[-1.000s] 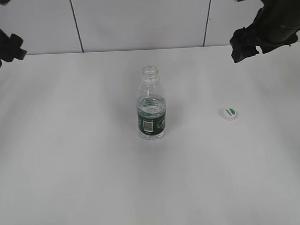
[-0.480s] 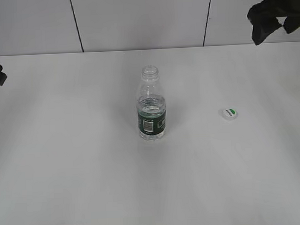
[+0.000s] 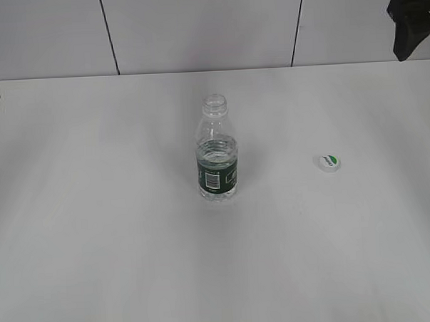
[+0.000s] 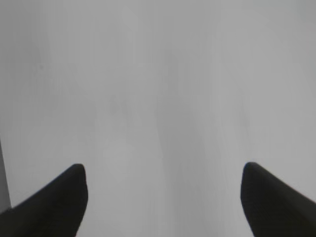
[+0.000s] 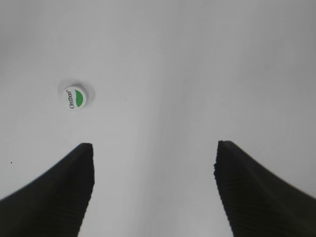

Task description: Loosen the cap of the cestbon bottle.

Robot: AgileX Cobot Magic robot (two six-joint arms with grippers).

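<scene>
White and bare, the table (image 3: pixel 97 244) runs back to a pale panelled wall (image 3: pixel 195 26) with dark seams. At the table's left edge only a dark scrap of the left tool (image 4: pixel 163 197) shows; its wrist view has the jaws spread wide over bare table. Near the table's middle stands the small clear plastic cestbon bottle (image 3: pixel 217 150) with a dark green label band, upright, its ribbed neck uncapped. Well apart, toward the right edge, the small round white plastic cap (image 3: pixel 328 162) with a green mark lies flat. By the far right corner, the right tool (image 5: pixel 154 192) hangs, jaws wide apart, empty.
</scene>
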